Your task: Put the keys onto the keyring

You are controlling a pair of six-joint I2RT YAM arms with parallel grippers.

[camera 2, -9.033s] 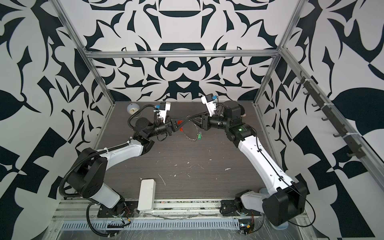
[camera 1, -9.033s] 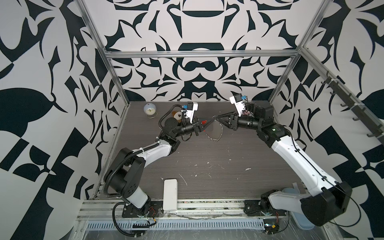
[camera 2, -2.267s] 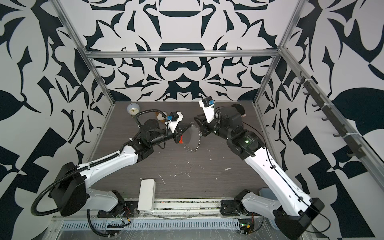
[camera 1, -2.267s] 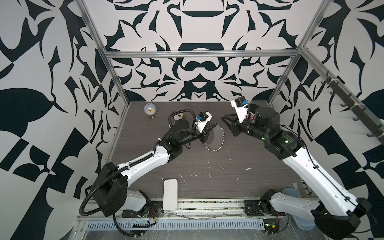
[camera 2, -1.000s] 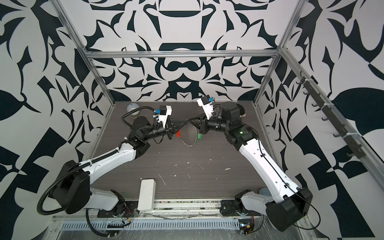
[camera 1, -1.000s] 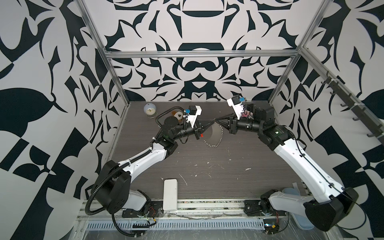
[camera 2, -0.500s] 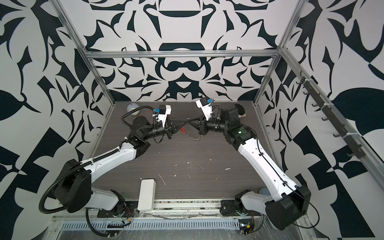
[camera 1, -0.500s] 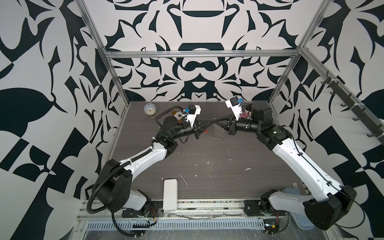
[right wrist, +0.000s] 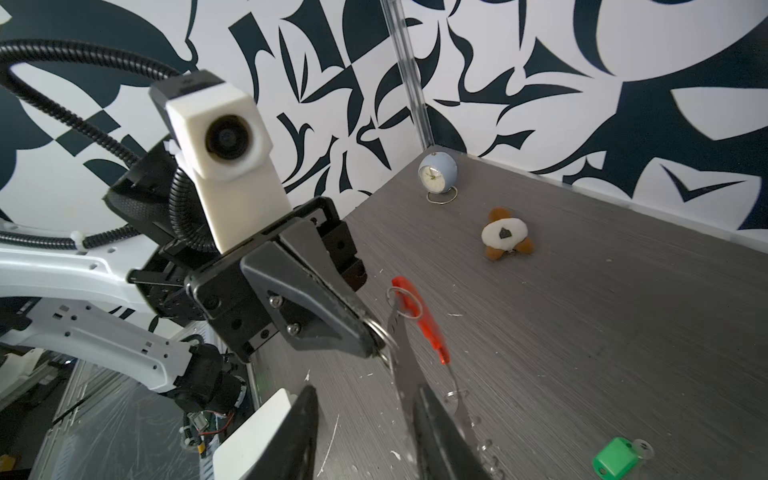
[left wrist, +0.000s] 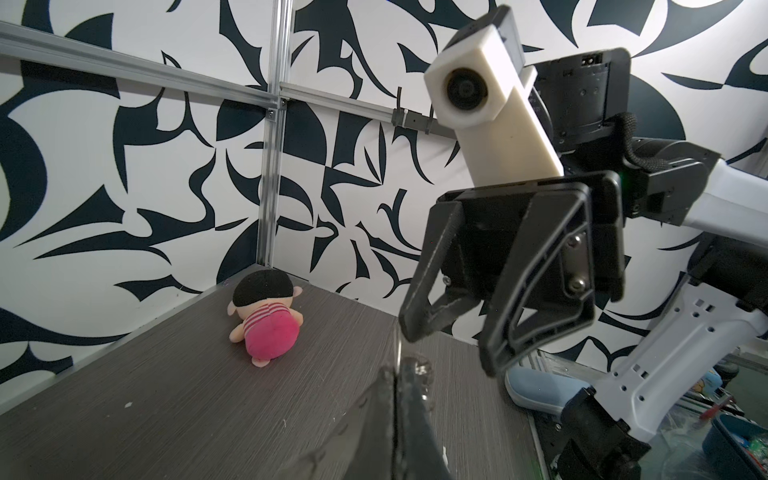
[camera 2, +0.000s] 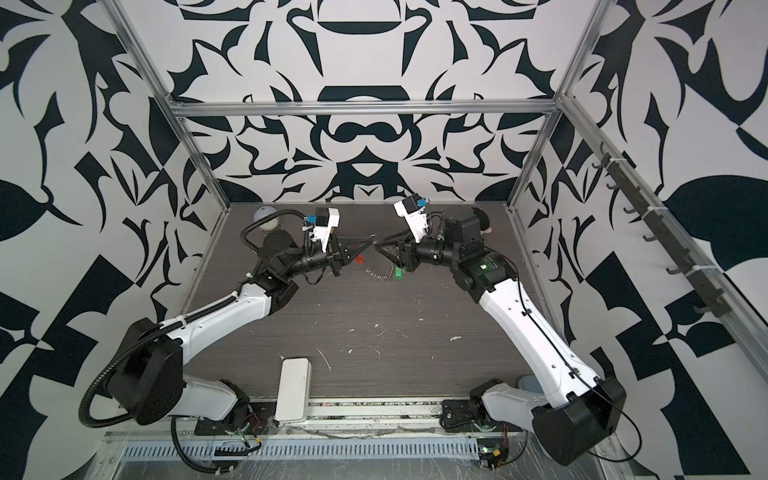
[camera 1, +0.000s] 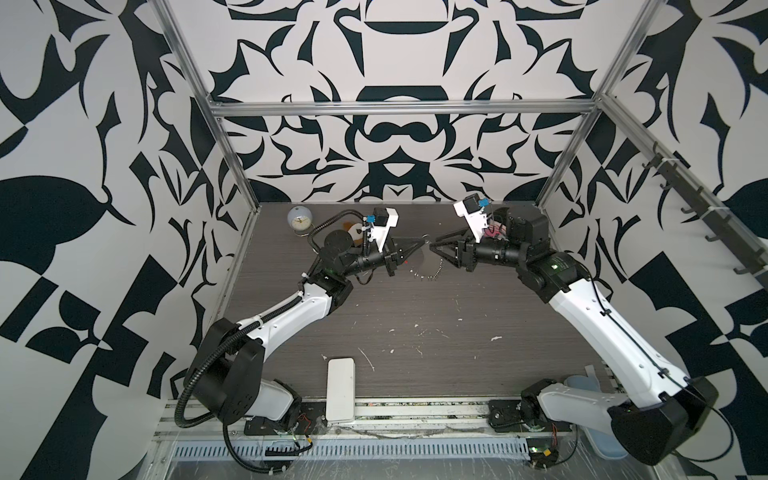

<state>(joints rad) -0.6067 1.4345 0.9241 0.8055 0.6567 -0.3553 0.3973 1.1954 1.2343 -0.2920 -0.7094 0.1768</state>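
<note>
The grey table [camera 1: 415,353] is carrying a blue clock [camera 1: 299,217], a brown-and-white plush toy [right wrist: 505,235], a pink doll [left wrist: 268,328] and a white box [camera 1: 340,388].

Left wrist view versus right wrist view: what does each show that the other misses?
Only the left wrist view: a pink plush doll with black hair. Only the right wrist view: the red-orange bar of the silver-link keyring, a small green-headed key, a round blue clock, a white-and-brown plush toy. Both: the grey wood-grain table, the left gripper shut on a keyring ring, the right gripper with jaws apart.
</note>
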